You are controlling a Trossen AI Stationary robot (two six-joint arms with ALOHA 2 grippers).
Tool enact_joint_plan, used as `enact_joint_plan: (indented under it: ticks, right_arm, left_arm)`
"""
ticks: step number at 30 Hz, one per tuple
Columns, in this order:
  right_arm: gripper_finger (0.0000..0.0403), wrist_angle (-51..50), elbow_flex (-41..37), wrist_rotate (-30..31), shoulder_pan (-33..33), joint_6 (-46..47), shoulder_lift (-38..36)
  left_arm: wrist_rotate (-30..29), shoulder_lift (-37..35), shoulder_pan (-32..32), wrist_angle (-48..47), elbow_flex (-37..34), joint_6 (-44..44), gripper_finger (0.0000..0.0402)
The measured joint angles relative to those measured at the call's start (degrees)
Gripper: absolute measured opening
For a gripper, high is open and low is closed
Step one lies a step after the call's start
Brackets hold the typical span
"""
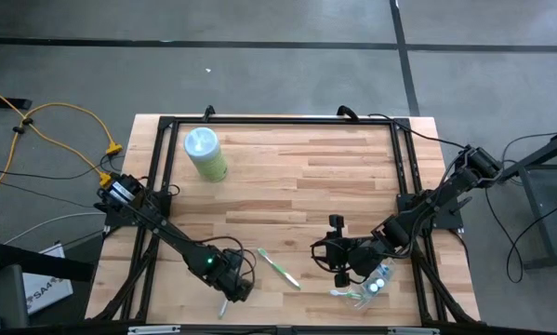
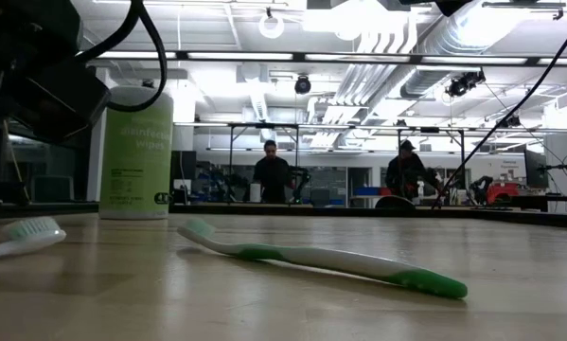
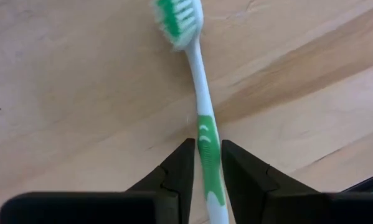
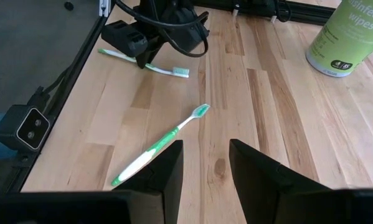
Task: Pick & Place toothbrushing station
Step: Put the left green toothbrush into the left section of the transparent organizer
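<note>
A green-and-white toothbrush (image 3: 200,93) lies near the table's front left, its bristle head (image 2: 26,232) resting on the wood. My left gripper (image 3: 206,146) stands over it, pointing down, closing on its handle. A second green-and-white toothbrush (image 1: 280,269) lies flat on the table between the two arms. My right gripper (image 4: 205,149) hovers open above the table at the front right, with nothing between its fingers. Under the right arm lies a clear plastic package (image 1: 378,279) with a toothbrush (image 1: 351,294) beside it. My left gripper has the toothbrush's green grip section (image 3: 206,158), about halfway along the handle, between its two fingers. The fingers come from above, pointing down, and lie across the handle. The toothbrush lies flat on the table, its head (image 4: 181,72) pointing away from the gripper.
A pale-green wipes canister (image 1: 205,154) with a light-blue lid stands at the table's far left. A black frame (image 1: 278,121) runs round the tabletop. Bare wood lies across the table's middle and far right. People stand in the room beyond.
</note>
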Motion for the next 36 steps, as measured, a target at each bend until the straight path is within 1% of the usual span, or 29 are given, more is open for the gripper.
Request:
enact_joint_plan:
  ticks: [6, 9, 12, 15, 19, 25, 28, 31, 33, 36]
  right_arm:
    - [0.0121, 0.0, 0.0, 0.0, 0.0, 0.0, 0.0]
    - [0.0121, 0.0, 0.0, 0.0, 0.0, 0.0, 0.0]
    - [0.0121, 0.0, 0.0, 0.0, 0.0, 0.0, 0.0]
    - [0.0121, 0.0, 0.0, 0.0, 0.0, 0.0, 0.0]
    - [0.0121, 0.0, 0.0, 0.0, 0.0, 0.0, 0.0]
    - [0.0121, 0.1, 0.0, 0.0, 0.0, 0.0, 0.0]
    - [0.0121, 0.1, 0.0, 0.0, 0.0, 0.0, 0.0]
    - [0.0121, 0.1, 0.0, 0.0, 0.0, 0.0, 0.0]
    - [0.0121, 0.1, 0.0, 0.0, 0.0, 0.0, 0.0]
    - [0.0121, 0.2, 0.0, 0.0, 0.0, 0.0, 0.0]
  left_arm:
    - [1.5, 0.0, 0.0, 0.2, 0.0, 0.3, 0.0031]
    - [4.8, 0.1, -0.3, 1.2, 0.0, 1.8, 0.0010]
    - [6.1, 0.2, -0.3, 1.1, -0.1, 3.5, 0.0007]
    - [6.1, 0.1, -0.3, 1.0, -0.1, 4.3, 0.0006]
    - [3.8, 0.0, -0.3, 0.4, 0.5, 6.5, 0.0005]
    - [-2.8, 0.1, -0.1, -0.9, 3.8, 12.1, 0.0004]
    - [-6.7, 0.2, -0.1, -4.4, 6.7, 14.6, 0.0004]
    - [-10.4, 0.3, -0.1, -10.7, 9.9, 16.1, 0.0003]
    - [-12.0, 0.6, 0.0, -13.9, 11.9, 16.6, 0.0003]
    - [-12.6, 0.5, -0.1, -17.7, 14.2, 16.7, 0.0003]
